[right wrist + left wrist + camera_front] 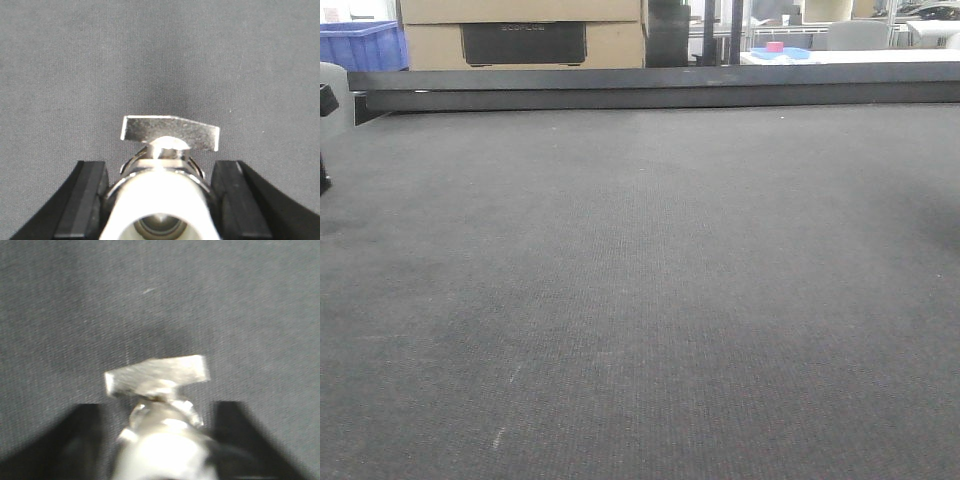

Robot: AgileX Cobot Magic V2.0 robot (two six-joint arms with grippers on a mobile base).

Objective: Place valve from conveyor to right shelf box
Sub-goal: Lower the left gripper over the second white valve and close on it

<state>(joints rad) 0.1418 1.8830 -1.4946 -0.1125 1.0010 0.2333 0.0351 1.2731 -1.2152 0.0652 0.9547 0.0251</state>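
Dark grey woven belt (pixel 640 300) filled the front view. A black rail (pixel 650 90) ran along its far edge, with cardboard boxes (pixel 520 20) and a blue crate (pixel 360 45) behind. Above the belt, the right gripper (pixel 160 167) clamped the right valve (pixel 157 205): white bored end toward the camera, chrome neck, flat steel handle (pixel 170 132) crosswise, dipping right. The left gripper (pixel 157 407) held the blurred left valve (pixel 160 450) the same way, its handle rising right.

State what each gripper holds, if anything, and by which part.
Right gripper: a valve, clamped across its white body, its metal handle free. Left gripper: another valve sits between the fingers, but blur hides any contact.
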